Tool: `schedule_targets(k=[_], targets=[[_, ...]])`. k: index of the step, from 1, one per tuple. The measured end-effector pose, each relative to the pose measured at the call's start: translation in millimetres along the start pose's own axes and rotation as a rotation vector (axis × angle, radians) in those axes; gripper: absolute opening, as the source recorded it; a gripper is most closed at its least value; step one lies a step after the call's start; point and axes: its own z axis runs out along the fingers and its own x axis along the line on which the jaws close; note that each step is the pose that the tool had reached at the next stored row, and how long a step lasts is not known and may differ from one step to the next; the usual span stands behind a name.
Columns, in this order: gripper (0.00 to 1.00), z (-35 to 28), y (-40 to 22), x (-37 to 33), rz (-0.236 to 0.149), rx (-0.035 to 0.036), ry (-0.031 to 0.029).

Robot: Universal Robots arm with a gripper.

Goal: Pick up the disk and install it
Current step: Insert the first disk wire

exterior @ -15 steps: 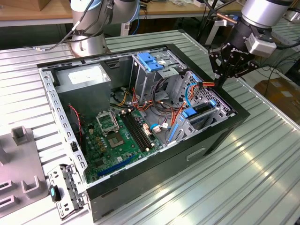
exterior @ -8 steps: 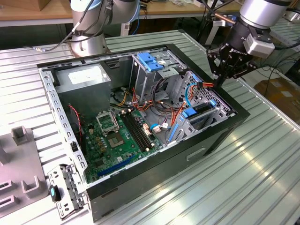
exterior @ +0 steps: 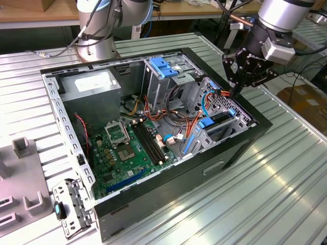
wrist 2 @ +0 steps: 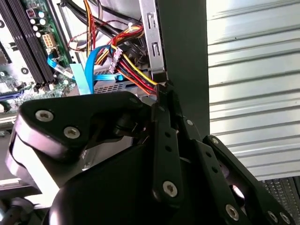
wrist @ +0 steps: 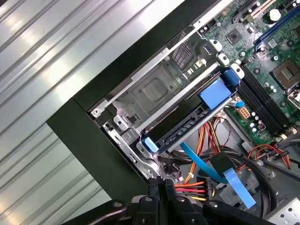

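We take the open computer case (exterior: 168, 199) as our landmark: it lies on its side on the ribbed metal table (exterior: 276, 194), so the motherboard (exterior: 127, 148) faces up and the drive bays can be reached from above. The disk (wrist: 187, 126) already sits in the drive cage (wrist: 154, 91) at the case's front corner, its dark edge and blue rails showing in the first wrist view, with a blue pull tab toward the motherboard; in the exterior view the same blue rails (exterior: 217, 120) show in the cage. We judge it seated or nearly so, though we cannot tell whether it is fully latched. The gripper (exterior: 236, 91) hangs just above the case wall beside that cage, near the red and yellow power cables (wrist 2: 133, 77). Its jaws are nearly closed, with something thin between them, most likely one of those cables; in both wrist views the fingers (wrist 2: 164, 101) show as one narrow blade. The arm comes down steeply from above the case's front corner, wrist pointing straight down.
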Motion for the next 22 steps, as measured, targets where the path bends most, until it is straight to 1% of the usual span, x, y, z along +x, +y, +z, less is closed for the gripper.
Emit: schedule_targets(k=[2, 3, 8, 10, 11, 14, 17, 22], targets=[[0.17, 0.2, 0.0, 0.0, 0.045, -0.0008, 0.0005], [0.17, 0.2, 0.0, 0.0, 0.058, -0.0011, 0.0008], [0.17, 0.3, 4.8, -5.4, 0.063, -0.0011, 0.0008], [0.17, 0.4, 5.1, -5.6, 0.078, -0.0014, 0.0009], [0.17, 0.3, 5.1, -5.6, 0.104, -0.0020, 0.0014], [0.17, 0.4, 5.1, -5.7, 0.150, -0.0028, 0.0019], [0.17, 0.4, 5.1, -5.7, 0.190, -0.0036, 0.0024], [0.17, 0.4, 5.1, -5.7, 0.245, -0.0047, 0.0031]])
